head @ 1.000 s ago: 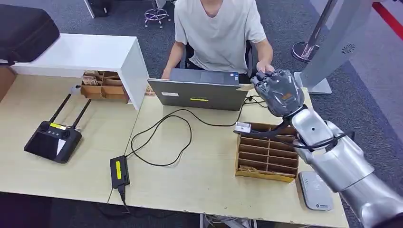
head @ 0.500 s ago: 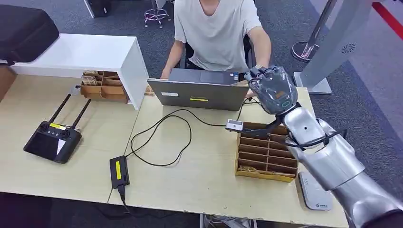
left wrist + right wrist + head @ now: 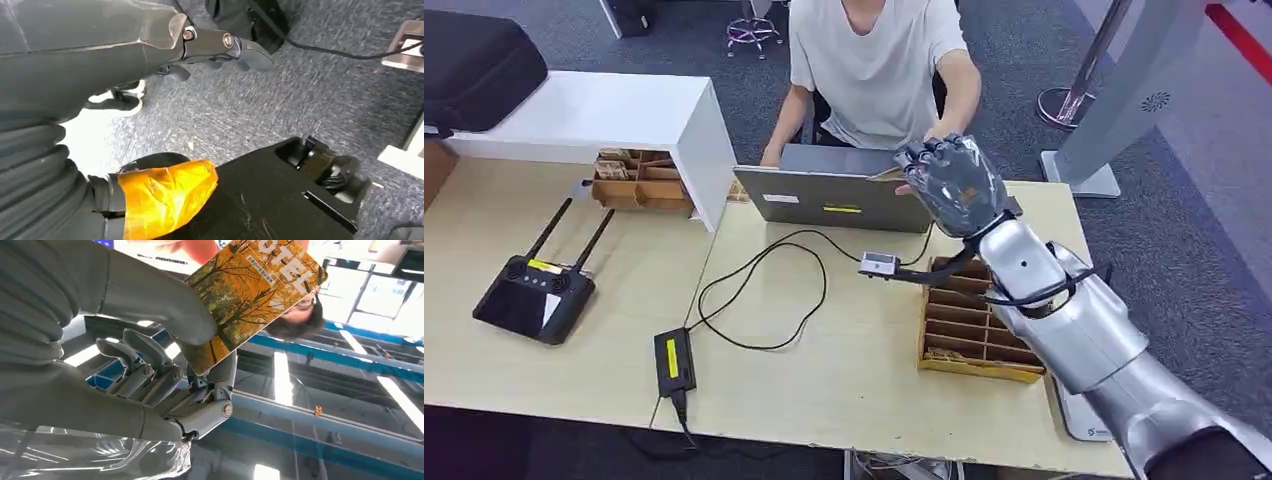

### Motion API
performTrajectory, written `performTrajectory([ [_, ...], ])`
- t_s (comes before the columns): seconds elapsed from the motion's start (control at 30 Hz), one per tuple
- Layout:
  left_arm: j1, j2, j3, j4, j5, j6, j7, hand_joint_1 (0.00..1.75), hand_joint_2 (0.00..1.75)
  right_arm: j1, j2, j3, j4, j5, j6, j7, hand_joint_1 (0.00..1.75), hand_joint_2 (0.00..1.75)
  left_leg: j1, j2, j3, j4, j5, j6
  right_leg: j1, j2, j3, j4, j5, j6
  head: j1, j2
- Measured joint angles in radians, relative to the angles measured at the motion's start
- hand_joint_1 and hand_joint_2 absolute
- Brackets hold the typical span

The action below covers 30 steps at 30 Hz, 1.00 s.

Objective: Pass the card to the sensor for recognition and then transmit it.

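One card (image 3: 252, 295), printed with orange trees, is pinched between thumb and fingers of the right hand (image 3: 956, 187), raised palm-outward at two o'clock over the one laptop (image 3: 842, 190); the left hand (image 3: 150, 40) hangs with fingers wide open, holding nothing.

Obstacles near the right hand (image 3: 954, 186): open laptop (image 3: 844, 190) just in front, a person's hand (image 3: 939, 135) close behind, wooden divider tray (image 3: 979, 325) below the forearm. Black cable (image 3: 764, 290) loops across the counter (image 3: 844, 380). Bare counter lies between cable and tray.
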Motion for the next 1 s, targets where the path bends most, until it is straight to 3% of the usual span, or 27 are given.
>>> performTrajectory([
  [0.27, 0.001, 0.000, 0.000, 0.000, 0.018, 0.000, 0.027, 0.00, 1.75, -0.039, 0.051, 0.025, 0.099, 0.006, -0.005, 0.006, 1.75, 1.75, 0.000, 0.000, 0.000, 0.000, 0.000, -0.001, 0.000, 0.000, 0.000, 0.000, 0.000, -0.001, 0.000, 0.000],
  [0.6, 0.003, 0.000, 0.011, 0.000, 0.033, 0.000, 0.037, 0.00, 1.75, -0.051, 0.062, 0.035, 0.141, 0.004, -0.004, 0.006, 1.75, 1.75, 0.000, 0.000, 0.000, 0.000, 0.000, -0.001, 0.000, 0.000, 0.000, 0.000, 0.001, -0.001, 0.000, 0.000],
  [0.63, 0.003, 0.000, 0.012, 0.000, 0.034, 0.000, 0.037, 0.00, 1.75, -0.052, 0.062, 0.035, 0.143, 0.004, -0.004, 0.006, 0.00, 1.75, 0.000, 0.000, 0.000, 0.000, 0.000, -0.001, 0.000, 0.000, 0.000, 0.000, 0.001, -0.001, 0.000, 0.000],
  [1.0, 0.004, 0.000, 0.018, 0.000, 0.033, 0.000, 0.050, 0.00, 1.75, -0.054, 0.062, 0.036, 0.153, -0.004, -0.002, 0.000, 0.00, 1.75, 0.000, 0.000, 0.000, 0.000, 0.000, -0.001, 0.001, 0.000, 0.000, 0.000, 0.001, -0.001, 0.000, 0.000],
])
